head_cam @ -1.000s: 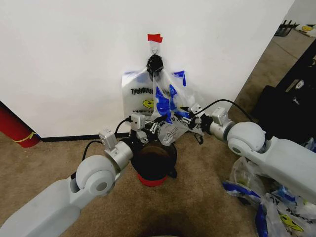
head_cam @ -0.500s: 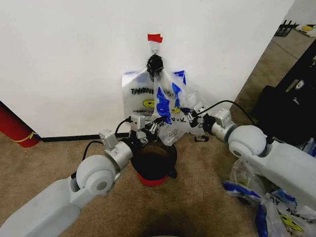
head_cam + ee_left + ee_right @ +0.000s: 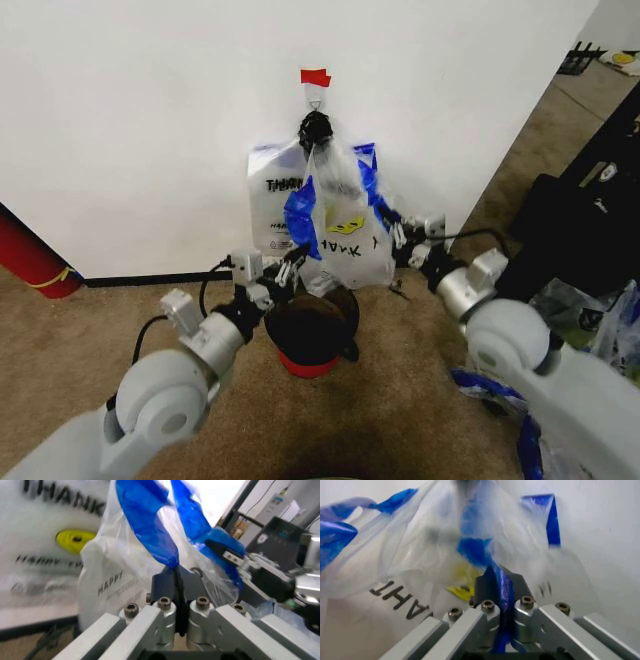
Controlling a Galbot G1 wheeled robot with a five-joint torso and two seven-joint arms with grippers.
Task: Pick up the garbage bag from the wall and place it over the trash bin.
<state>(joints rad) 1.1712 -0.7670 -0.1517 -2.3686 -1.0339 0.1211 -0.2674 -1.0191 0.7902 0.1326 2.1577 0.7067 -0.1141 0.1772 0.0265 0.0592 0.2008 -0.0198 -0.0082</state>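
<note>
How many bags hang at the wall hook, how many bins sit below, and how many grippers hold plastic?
Bags at the hook: 2, the garbage bag and the THANK YOU bag
Trash bin: 1
Grippers gripping plastic: 2, left gripper, right gripper
Total: 5

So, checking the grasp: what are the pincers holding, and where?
Both hold the garbage bag: left pincer and right pincer each shut on a blue side edge.

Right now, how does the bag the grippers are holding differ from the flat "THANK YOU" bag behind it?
The garbage bag is pinched by both grippers, left gripper and right gripper, and stretched wide; the flat bag lies untouched against the wall. The garbage bag is crinkled, with blue strips along its sides; the flat bag is smooth. Both are clear plastic with black print and hang below the hook.
</note>
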